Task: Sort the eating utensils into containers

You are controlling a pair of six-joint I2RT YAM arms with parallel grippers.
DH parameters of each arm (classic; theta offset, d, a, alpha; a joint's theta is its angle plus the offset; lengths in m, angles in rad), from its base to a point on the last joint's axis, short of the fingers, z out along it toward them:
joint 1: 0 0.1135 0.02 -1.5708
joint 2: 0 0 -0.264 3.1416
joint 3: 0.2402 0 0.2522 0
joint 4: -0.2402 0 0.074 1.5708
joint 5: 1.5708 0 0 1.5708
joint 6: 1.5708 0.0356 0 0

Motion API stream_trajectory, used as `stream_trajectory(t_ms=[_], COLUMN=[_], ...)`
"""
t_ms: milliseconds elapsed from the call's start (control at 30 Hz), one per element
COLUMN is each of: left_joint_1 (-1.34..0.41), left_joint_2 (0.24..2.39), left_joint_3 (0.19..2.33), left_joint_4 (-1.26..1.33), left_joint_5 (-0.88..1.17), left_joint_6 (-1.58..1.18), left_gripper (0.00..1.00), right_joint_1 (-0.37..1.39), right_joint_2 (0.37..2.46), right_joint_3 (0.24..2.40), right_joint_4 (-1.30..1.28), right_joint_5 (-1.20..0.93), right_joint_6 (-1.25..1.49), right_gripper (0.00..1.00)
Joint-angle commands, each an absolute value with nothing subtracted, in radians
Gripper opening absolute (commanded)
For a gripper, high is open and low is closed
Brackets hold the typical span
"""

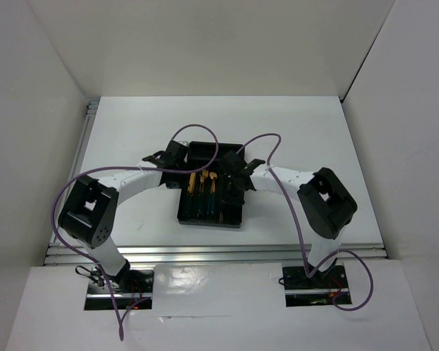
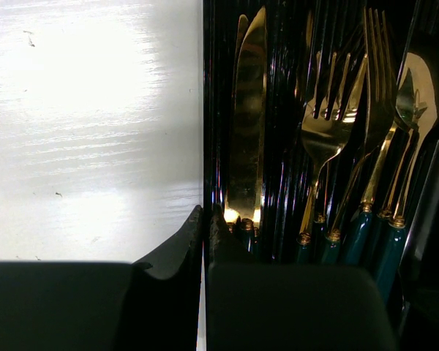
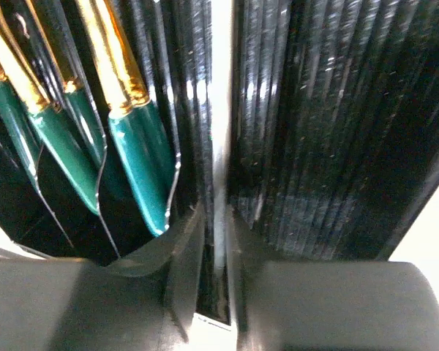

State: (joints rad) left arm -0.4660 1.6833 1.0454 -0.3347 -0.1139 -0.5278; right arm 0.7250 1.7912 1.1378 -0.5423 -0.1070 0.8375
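The black tray point(image 1: 209, 221) lies mid-table with gold-headed, teal-handled utensils point(image 1: 203, 184) lying lengthwise in its compartments. My left gripper point(image 1: 177, 156) is at the middle of the tray's left side. In the left wrist view it point(image 2: 206, 213) is shut on the tray's left wall point(image 2: 208, 110), beside knives point(image 2: 247, 110) and forks point(image 2: 336, 95). My right gripper point(image 1: 243, 170) is inside the tray, right of centre, towards its near end. In the right wrist view it point(image 3: 214, 212) is slightly open around a thin pale strip, beside teal handles point(image 3: 139, 164). No chopsticks show.
White walls enclose the table on the left, back and right. Purple cables point(image 1: 197, 130) loop over both arms and above the tray. A metal rail point(image 1: 88, 131) runs along the table's left edge.
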Motion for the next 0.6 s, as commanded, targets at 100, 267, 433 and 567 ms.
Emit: stream_trajectory(t_ms=[100,267,433,567], left_joint_1=[-0.477,-0.477,-0.477,-0.477], left_joint_2=[1.72,1.72,1.72,1.72], left_joint_3=[1.02,1.02,1.02,1.02], left_joint_4=[-0.334,-0.334,-0.334,-0.334], left_joint_5=[-0.043,-0.043,-0.043,-0.043], left_joint_6=[-0.561,-0.561,-0.561,-0.561], left_gripper=[0.0,0.0,0.0,0.0], right_joint_1=[0.755,0.755,0.755,0.755], right_joint_2=[1.793,1.793,1.783,1.764], right_joint_3=[1.183,1.227,1.273,1.319], right_joint_4=[-0.571,-0.583,-0.624,-0.655], right_joint_5=[-0.089,-0.066,-0.017,0.038], right_joint_6=[0.828,0.81,0.792,0.772], right_gripper=[0.43,0.51,0.51,0.51])
